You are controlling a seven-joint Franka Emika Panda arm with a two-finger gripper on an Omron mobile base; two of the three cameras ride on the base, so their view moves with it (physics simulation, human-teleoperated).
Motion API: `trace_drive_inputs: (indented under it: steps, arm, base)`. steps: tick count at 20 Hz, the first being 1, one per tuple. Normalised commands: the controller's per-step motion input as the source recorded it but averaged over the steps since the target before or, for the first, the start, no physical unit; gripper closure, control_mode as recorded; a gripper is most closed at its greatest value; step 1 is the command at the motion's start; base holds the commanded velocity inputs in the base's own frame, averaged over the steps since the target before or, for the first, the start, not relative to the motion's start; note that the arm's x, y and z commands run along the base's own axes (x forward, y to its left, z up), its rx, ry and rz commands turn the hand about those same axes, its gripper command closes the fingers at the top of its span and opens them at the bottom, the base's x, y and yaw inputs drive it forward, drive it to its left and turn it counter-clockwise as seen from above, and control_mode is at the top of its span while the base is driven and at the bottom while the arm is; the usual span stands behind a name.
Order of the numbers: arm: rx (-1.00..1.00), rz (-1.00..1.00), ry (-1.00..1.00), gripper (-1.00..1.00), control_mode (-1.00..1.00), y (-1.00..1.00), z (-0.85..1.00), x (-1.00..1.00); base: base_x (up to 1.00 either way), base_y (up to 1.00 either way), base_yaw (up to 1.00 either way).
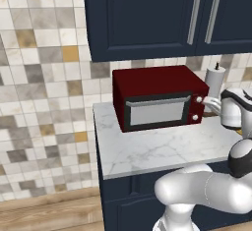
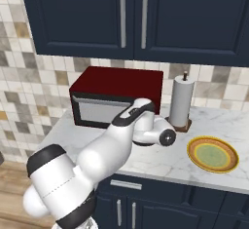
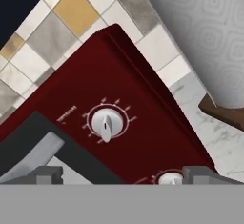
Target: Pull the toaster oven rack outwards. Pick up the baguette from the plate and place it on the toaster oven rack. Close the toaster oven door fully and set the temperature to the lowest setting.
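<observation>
The dark red toaster oven (image 1: 157,82) stands on the counter against the tiled wall. Its black-framed toaster oven door (image 1: 156,111) is shut, with the silver handle along its top, so the toaster oven rack is hidden behind it. Two white knobs sit on the red side panel: the upper knob (image 3: 107,123) and the lower knob (image 3: 169,178). My gripper (image 3: 126,175) is open just in front of the panel, with the upper knob ahead of its spread fingertips (image 3: 206,174). In the left base view my gripper (image 1: 205,102) hovers close to the knobs. The yellow-orange plate (image 2: 213,154) lies bare. The baguette is out of view.
A paper towel roll (image 2: 181,101) on a brown stand rises right beside the oven, close to my hand. Dark blue cabinets (image 1: 162,14) hang above. The marble counter (image 1: 147,151) has free room in front of the oven.
</observation>
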Motion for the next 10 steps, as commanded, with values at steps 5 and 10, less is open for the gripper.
trace_drive_inputs:
  steps: [5,10]
  arm:
    - [0.0,0.0,0.0,-1.0,-1.0,0.12,-0.05,0.11]
    - [0.0,0.0,0.0,-1.0,-1.0,0.03,0.0,0.13]
  base:
    - [0.0,0.0,0.0]
    - [0.0,0.0,0.0]
